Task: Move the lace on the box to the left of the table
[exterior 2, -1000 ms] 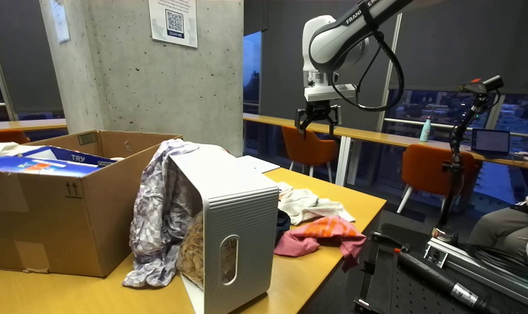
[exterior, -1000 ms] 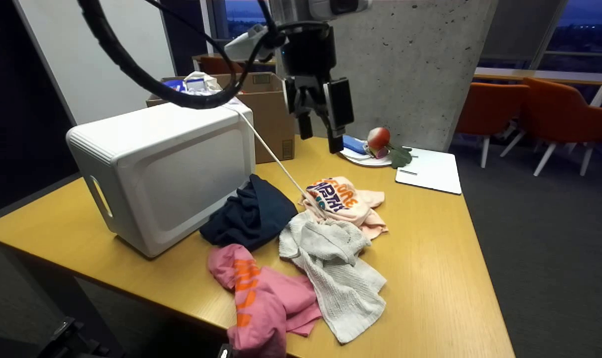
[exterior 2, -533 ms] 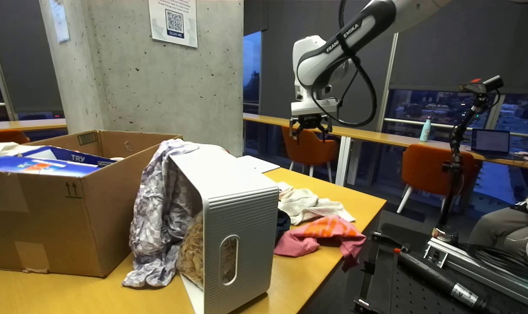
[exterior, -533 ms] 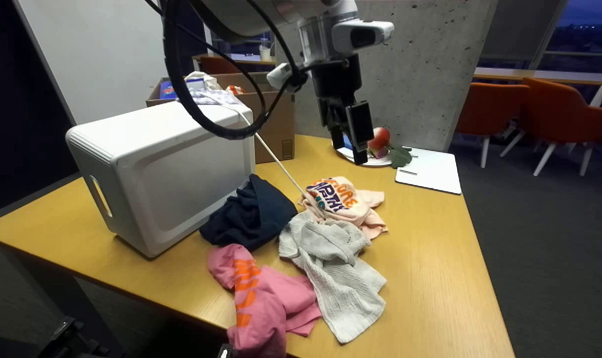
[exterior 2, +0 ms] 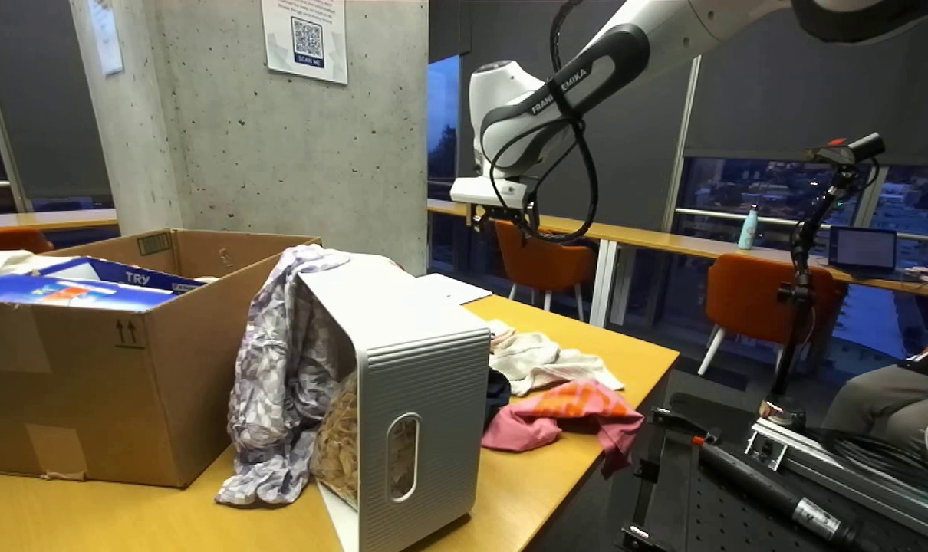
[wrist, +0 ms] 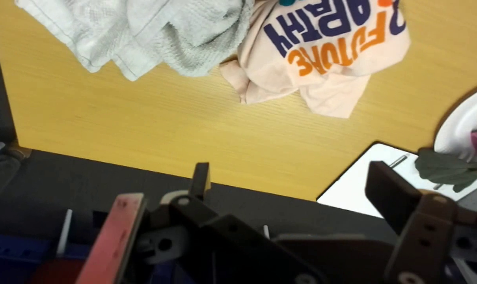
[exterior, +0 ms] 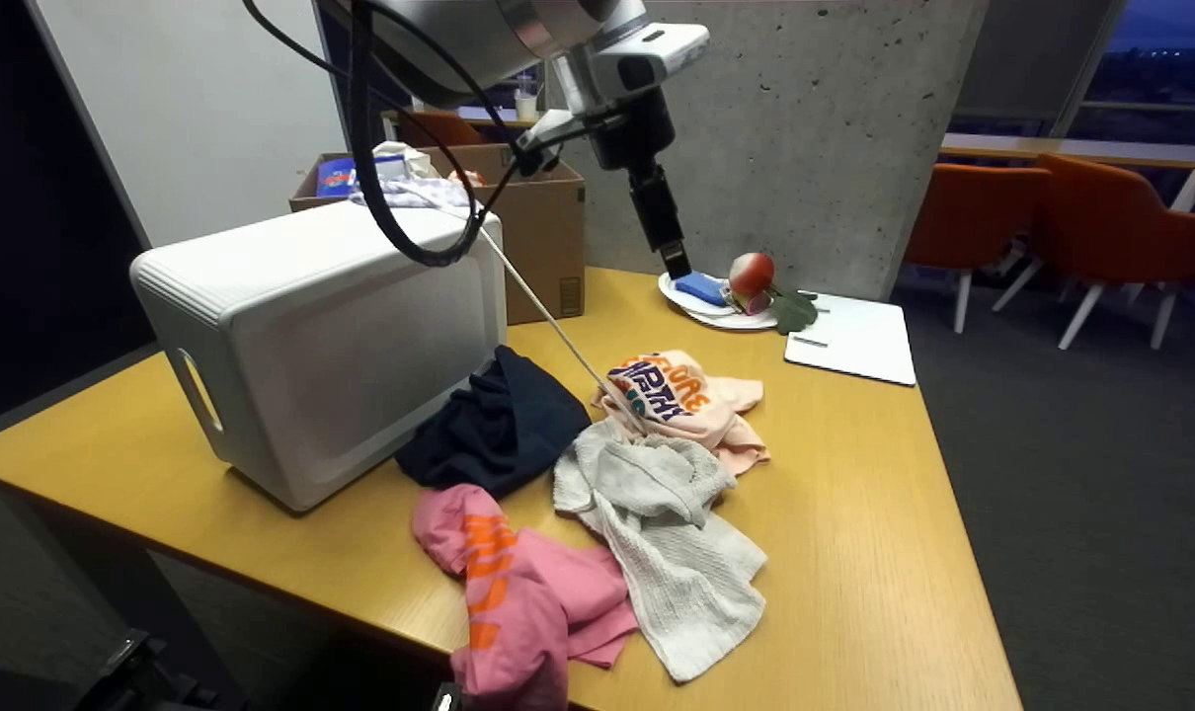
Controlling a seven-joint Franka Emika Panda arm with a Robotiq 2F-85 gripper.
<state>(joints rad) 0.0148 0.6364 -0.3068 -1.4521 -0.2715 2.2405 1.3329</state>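
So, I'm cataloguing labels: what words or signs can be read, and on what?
"FRAN… EMIKA", partly hidden: robot arm
"TRY": blue packaging
"SCAN ME": poster
"FUTURE", "…THY": peach cloth
Two up arrows: carton
Too small, blurred or folded: poster's finer print, packaging's other print, edge-on notice, pink cloth lettering, laptop screen.

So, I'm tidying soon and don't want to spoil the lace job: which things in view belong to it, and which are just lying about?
Belongs to the job:
white lace
white plastic box
wooden table
fingers

Just lying about:
navy cloth
pink cloth with orange print
pale towel
peach cloth with lettering
white plate
flat white board
cardboard box
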